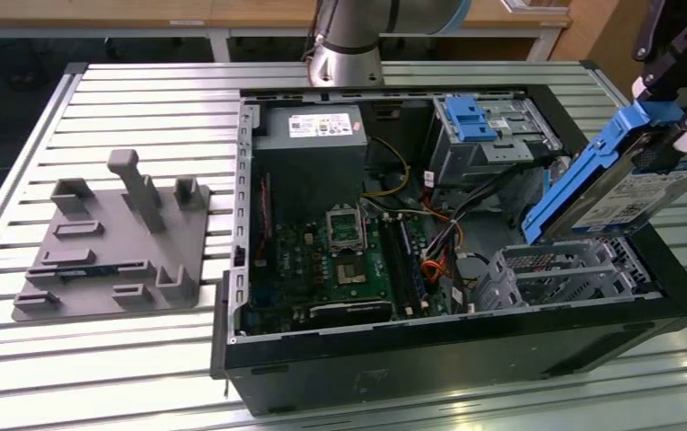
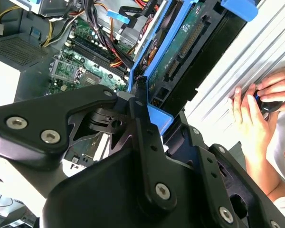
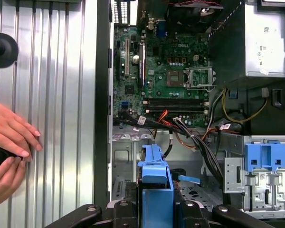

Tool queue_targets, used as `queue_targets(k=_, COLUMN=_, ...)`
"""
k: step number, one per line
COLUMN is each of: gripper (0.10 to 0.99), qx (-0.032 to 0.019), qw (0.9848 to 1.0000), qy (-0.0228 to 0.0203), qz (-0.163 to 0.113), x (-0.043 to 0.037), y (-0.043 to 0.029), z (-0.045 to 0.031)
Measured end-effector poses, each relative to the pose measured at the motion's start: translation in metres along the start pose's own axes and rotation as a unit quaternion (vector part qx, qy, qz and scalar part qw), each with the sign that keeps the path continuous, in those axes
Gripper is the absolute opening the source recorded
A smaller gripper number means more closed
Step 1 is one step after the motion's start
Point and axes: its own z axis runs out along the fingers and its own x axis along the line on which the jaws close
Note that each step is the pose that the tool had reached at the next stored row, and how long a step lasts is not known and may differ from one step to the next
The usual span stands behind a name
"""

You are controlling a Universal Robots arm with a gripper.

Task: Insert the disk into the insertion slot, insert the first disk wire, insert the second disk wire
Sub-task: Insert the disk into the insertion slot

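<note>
Pincer clamped on the upper end of the disk. The disk hangs tilted with its long axis steep, its lower end just above the insertion slot — not yet entered.

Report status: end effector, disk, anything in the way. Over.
End effector shut on the disk. Disk tilted in the air, lower end near the insertion slot, not in. Person's hands at the table outside the case, clear of the slot.
</note>
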Motion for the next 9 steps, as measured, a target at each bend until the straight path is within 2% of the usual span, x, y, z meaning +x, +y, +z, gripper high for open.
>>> queue_targets(k=9, gripper=0.365, qx=0.0, qw=1.0, qy=0.0, qz=0.0, x=0.0006, y=-0.0004, z=0.0091)
